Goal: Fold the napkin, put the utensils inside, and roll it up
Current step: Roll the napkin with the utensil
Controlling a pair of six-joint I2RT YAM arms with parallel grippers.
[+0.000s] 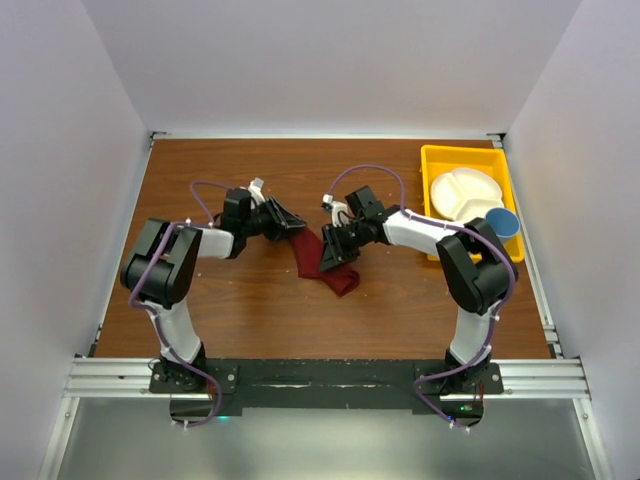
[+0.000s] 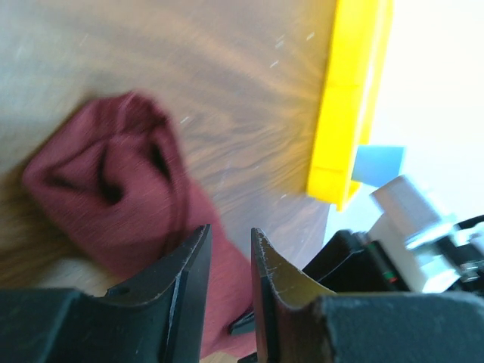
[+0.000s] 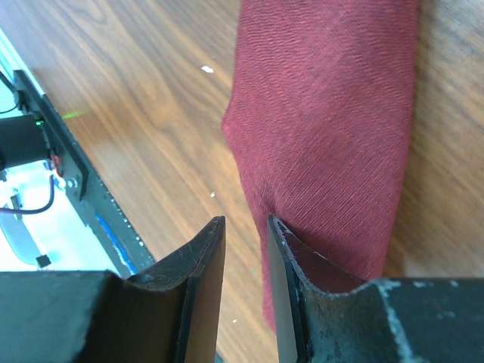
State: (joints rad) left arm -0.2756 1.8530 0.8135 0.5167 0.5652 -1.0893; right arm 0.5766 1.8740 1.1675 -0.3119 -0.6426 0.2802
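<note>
My left tool (image 2: pixel 231 236) held its jaws a narrow slit apart with nothing between them, tips low over the maroon napkin (image 2: pixel 113 181), which lay rolled into a bundle on the wooden surface (image 2: pixel 227 68). My right tool (image 3: pixel 246 224) was likewise barely parted, bare wood showing through the slit and one finger (image 3: pixel 318 318) overlapping the roll's edge. From above, the roll lay mid-surface between both tools. Well off to the right sat a yellow bin (image 1: pixel 432 170) holding a white divided plate (image 1: pixel 465 192) and a blue cup (image 1: pixel 503 222).
</note>
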